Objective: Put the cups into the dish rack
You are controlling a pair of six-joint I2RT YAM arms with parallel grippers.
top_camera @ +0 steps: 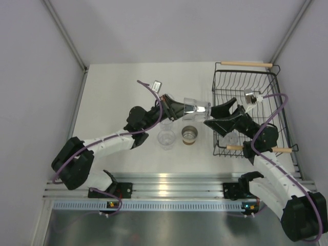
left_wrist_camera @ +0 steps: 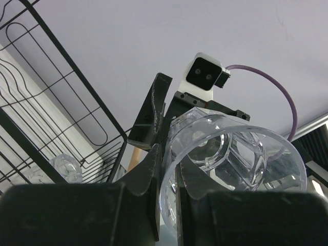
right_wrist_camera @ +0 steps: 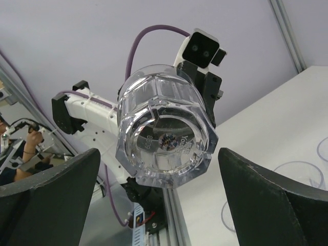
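— Holding anything, that left gripper (top_camera: 178, 108)?
— Yes. It is almost closed, pinching the wall of a clear cup (top_camera: 195, 107) at its mouth. The cup lies on its side in the air between the two arms, base towards the right.
— And the right gripper (top_camera: 210, 116)?
— Spread wide, one finger on each side of the cup's base. From its own wrist camera, neither finger touches the cup.
— Where is the dish rack (top_camera: 241, 82)?
— At the right of the table (top_camera: 113, 102). The right arm covers its near end. One see-through cup (left_wrist_camera: 64, 166) shows behind the wires, blurred; how many are inside, I cannot tell.
— The others?
— A brown cup (top_camera: 189, 135), silver inside, stands upright just left of the rack. Beside it stands a see-through tumbler (top_camera: 165, 139), and another tumbler (top_camera: 165, 124) behind that is partly hidden by the left arm.
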